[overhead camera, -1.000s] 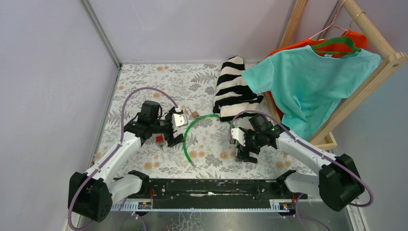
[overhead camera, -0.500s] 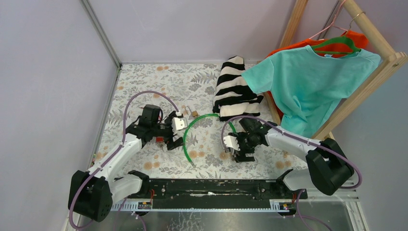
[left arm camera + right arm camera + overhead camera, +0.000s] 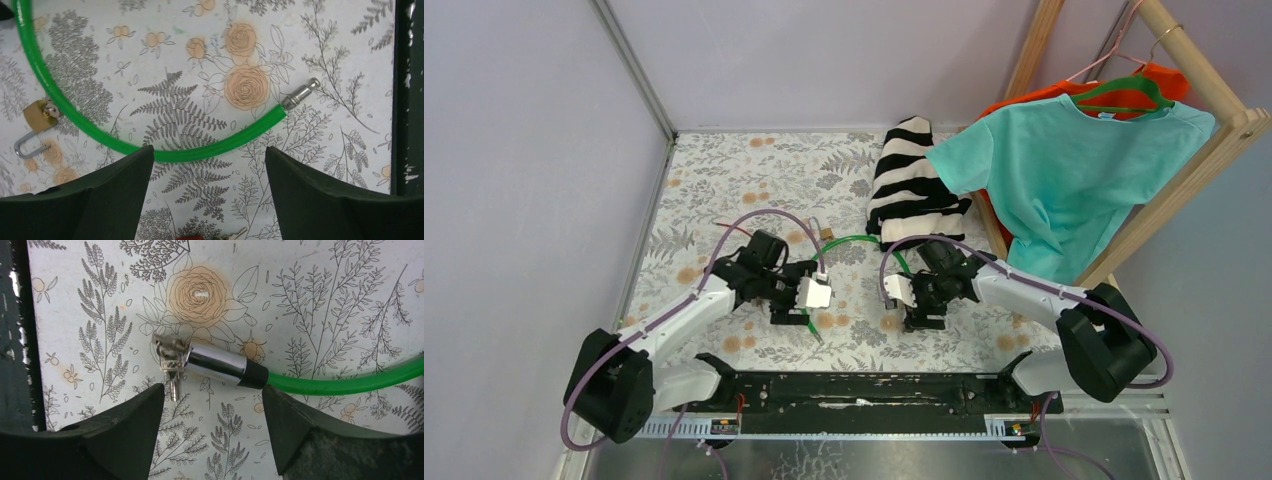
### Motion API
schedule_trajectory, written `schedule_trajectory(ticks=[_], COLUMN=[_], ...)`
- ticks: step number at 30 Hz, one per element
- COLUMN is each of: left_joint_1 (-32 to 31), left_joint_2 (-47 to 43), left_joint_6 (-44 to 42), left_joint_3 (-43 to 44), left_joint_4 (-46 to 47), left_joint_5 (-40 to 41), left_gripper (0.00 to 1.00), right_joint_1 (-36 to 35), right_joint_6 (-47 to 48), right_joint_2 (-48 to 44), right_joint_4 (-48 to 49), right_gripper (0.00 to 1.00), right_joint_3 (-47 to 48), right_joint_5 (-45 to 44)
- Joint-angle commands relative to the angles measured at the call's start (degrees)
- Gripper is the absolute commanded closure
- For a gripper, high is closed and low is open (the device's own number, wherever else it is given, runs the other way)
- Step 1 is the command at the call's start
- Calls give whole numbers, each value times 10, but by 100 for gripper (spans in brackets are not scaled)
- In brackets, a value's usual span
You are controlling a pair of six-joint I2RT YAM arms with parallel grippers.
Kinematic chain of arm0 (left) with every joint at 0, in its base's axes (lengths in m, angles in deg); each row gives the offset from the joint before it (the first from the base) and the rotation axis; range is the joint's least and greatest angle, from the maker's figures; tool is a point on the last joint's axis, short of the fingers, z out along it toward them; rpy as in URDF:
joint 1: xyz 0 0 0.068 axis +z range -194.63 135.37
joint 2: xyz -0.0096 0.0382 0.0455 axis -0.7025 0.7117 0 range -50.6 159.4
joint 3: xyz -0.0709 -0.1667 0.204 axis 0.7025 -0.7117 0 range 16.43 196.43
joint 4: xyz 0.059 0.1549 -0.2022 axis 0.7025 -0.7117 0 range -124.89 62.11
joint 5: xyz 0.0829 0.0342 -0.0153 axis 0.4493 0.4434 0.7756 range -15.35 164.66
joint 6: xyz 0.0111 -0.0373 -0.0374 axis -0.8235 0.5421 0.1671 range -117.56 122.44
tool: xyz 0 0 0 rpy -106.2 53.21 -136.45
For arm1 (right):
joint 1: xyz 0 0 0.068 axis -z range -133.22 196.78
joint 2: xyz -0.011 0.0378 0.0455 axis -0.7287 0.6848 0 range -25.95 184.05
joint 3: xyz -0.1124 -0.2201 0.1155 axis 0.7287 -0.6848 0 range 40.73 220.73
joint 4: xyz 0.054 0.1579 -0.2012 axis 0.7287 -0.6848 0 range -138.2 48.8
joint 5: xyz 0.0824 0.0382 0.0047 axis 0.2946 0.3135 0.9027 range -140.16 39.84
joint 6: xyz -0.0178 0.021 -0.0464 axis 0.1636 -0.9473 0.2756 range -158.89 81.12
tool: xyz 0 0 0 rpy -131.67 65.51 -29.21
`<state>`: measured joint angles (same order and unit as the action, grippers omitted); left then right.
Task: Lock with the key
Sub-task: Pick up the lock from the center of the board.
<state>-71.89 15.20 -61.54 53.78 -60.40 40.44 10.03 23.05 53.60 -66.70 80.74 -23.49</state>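
Hovering spread, empty, near the floral desk's near edge — left fingers over green cable, right fingers over chrome lock cylinder.

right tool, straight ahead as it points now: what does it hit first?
Probably the chrome lock barrel of the green cable, keys in it. It lies centred ahead of the open right tool; height above it unclear.
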Motion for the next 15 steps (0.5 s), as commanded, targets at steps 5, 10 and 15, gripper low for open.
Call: schedule_trajectory(ticks=[5, 10, 15], left_joint_1=[-67, -97, -113], left_joint_2=[33, 61, 88], left_joint_6=[-103, -129, -161], left_joint_3=[-16, 2, 8], left_joint_4=[-25, -47, -65], left_joint_5=[76, 109, 133], left_gripper=[20, 29, 37], right_joint_1=[-6, -6, -6], right_joint_6=[-62, -85, -106], right_joint_2=[-47, -57, -87], right_joint_4=[-14, -28, -15], right_gripper=[22, 22, 22], right_joint_3=[23, 29, 7], right_joint_5=[21, 12, 12])
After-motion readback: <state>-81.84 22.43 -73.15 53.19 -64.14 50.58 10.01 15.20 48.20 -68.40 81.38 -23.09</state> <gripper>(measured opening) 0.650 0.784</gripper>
